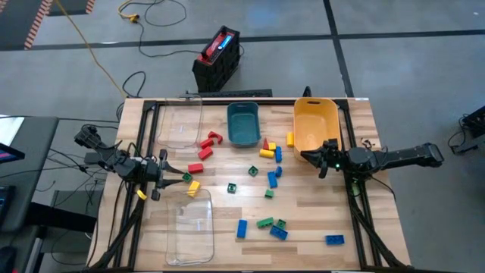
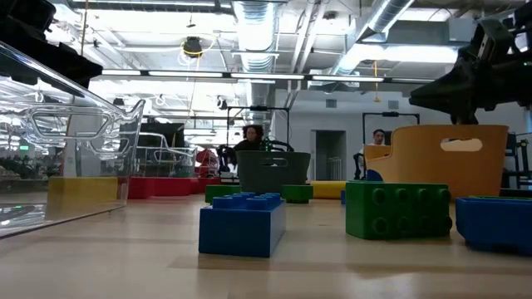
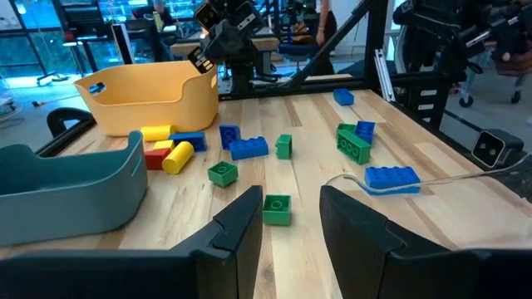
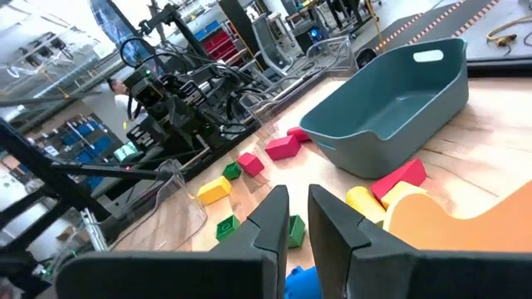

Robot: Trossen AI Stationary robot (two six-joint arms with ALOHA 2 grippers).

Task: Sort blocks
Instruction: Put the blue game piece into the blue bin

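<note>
Right now the left gripper [image 1: 168,171] hangs at the table's left edge with fingers slightly parted and empty, and the right gripper [image 1: 322,161] sits slightly open and empty just beside the yellow bin [image 1: 315,121]. Blocks [image 1: 271,179] lie scattered between them, unsorted; because several nearly touch, closing on one could nudge a neighbour away.

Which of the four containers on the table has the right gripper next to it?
The yellow bin. The right gripper sits just off its near edge; the teal bin and both clear trays lie farther left.
</note>
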